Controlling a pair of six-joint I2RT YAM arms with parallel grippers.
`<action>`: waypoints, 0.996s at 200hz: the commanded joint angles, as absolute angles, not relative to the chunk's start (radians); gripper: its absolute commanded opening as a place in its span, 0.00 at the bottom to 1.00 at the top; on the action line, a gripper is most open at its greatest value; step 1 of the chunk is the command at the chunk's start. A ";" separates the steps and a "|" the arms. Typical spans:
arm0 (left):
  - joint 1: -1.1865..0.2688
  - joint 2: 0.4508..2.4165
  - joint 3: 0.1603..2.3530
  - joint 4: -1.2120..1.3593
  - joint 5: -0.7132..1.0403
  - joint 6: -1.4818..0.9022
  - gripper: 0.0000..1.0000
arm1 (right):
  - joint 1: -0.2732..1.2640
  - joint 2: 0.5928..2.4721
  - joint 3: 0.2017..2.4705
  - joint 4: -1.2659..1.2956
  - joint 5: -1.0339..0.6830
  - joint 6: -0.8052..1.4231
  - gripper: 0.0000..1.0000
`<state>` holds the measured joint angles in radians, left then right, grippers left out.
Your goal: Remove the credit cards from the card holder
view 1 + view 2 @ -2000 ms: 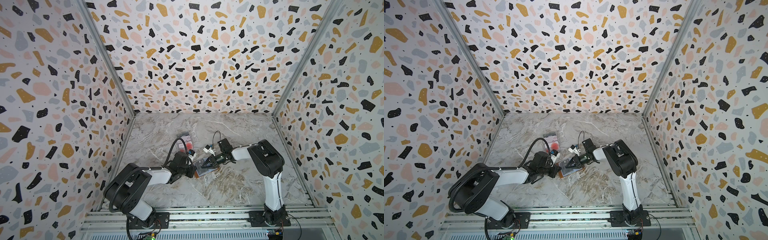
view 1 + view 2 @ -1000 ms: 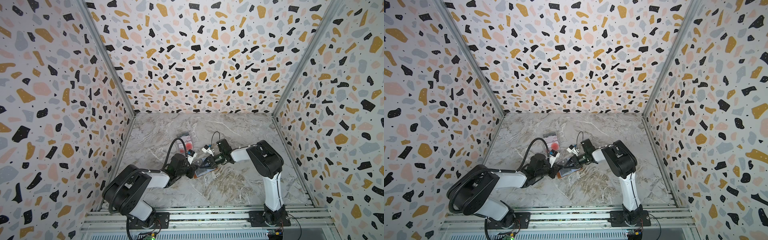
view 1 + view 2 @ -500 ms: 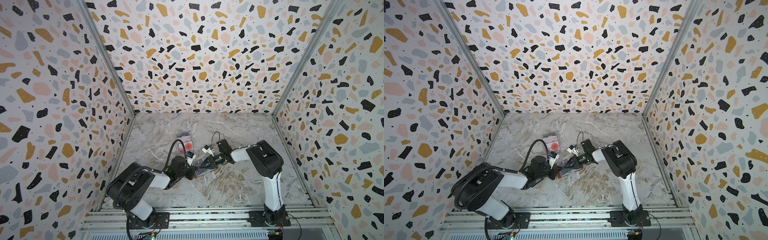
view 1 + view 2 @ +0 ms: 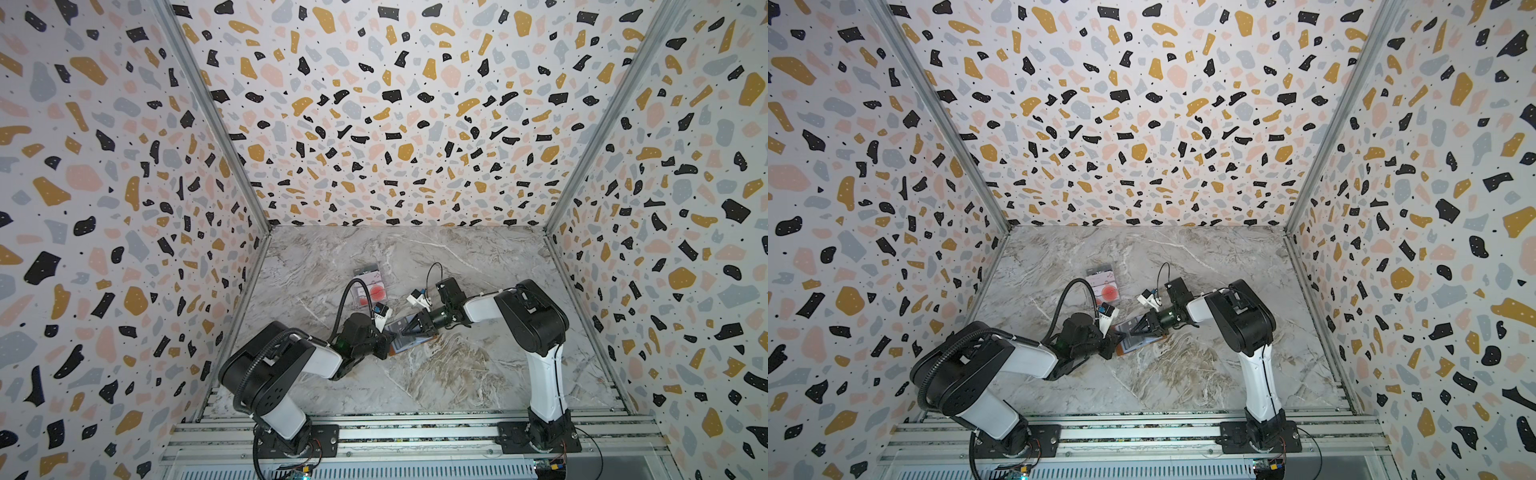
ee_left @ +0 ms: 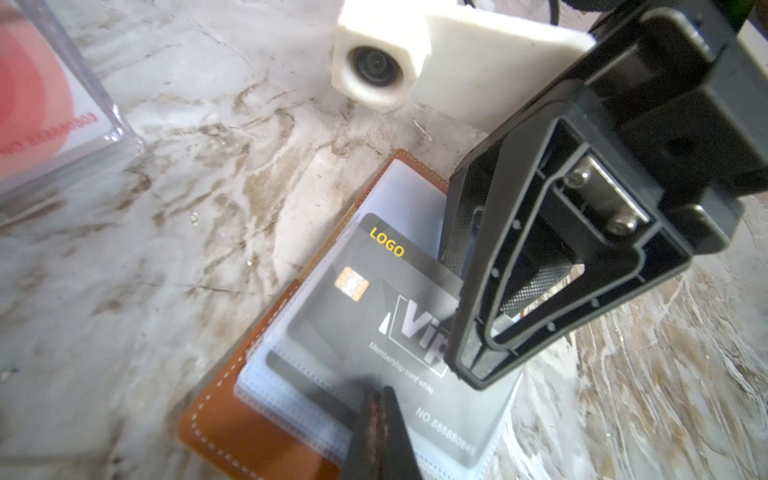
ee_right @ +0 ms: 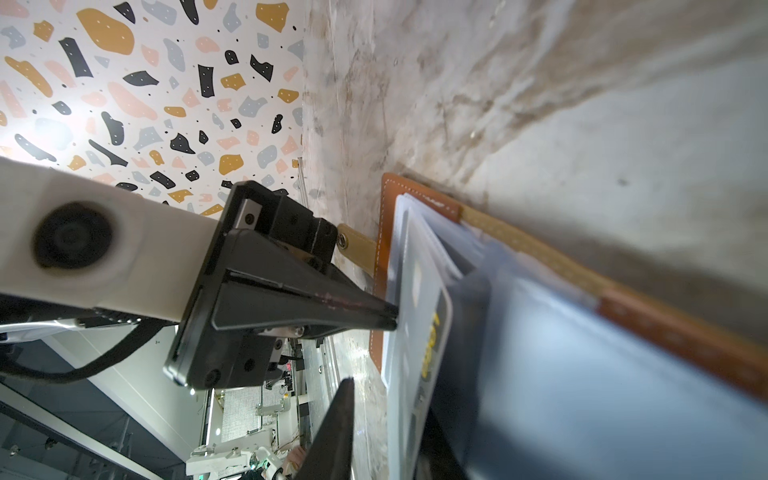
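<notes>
The tan-brown card holder [image 4: 428, 338] [image 4: 1156, 340] [image 5: 232, 424] [image 6: 665, 336] lies open on the marble table, its clear sleeves up. A dark grey "Vip" credit card [image 5: 374, 316] [image 6: 428, 332] sticks partly out of a sleeve. My left gripper [image 4: 386, 349] [image 4: 1113, 351] [image 5: 382, 415] [image 6: 392, 320] is shut, and its tips press on the sleeves near the card's lower edge. My right gripper [image 4: 402, 332] [image 4: 1130, 332] [image 5: 473, 365] has its jaws a little apart astride the card's far end. A gap shows between one finger [image 6: 336, 432] and the sleeve.
A clear plastic case [image 4: 370, 286] [image 4: 1104, 286] [image 5: 37, 104] with white, red-circled cards lies just behind the left gripper. The holder's snap tab [image 6: 357, 249] points toward the left arm. Patterned walls close in the left, back and right sides, and a metal rail runs along the front.
The left arm has shifted a little toward the front, its shut tips staying on the holder. The right gripper has stayed in place at the card.
</notes>
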<state>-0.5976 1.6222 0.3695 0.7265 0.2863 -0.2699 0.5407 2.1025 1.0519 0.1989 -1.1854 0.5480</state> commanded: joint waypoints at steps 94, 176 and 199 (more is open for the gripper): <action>-0.604 1.672 0.365 0.580 0.241 -0.273 0.00 | 0.485 2.017 1.026 0.135 -1.194 0.486 0.15; -0.604 1.663 0.373 0.570 0.240 -0.270 0.00 | 0.432 1.953 1.021 -0.001 -1.093 0.393 0.03; -0.604 1.657 0.383 0.557 0.245 -0.260 0.00 | 0.417 1.898 1.035 -0.124 -0.972 0.314 0.01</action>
<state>-0.6006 1.6291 0.3874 0.7094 0.2790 -0.2733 0.4343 1.9949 1.0218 0.0204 -1.0920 0.4198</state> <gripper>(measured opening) 0.046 0.049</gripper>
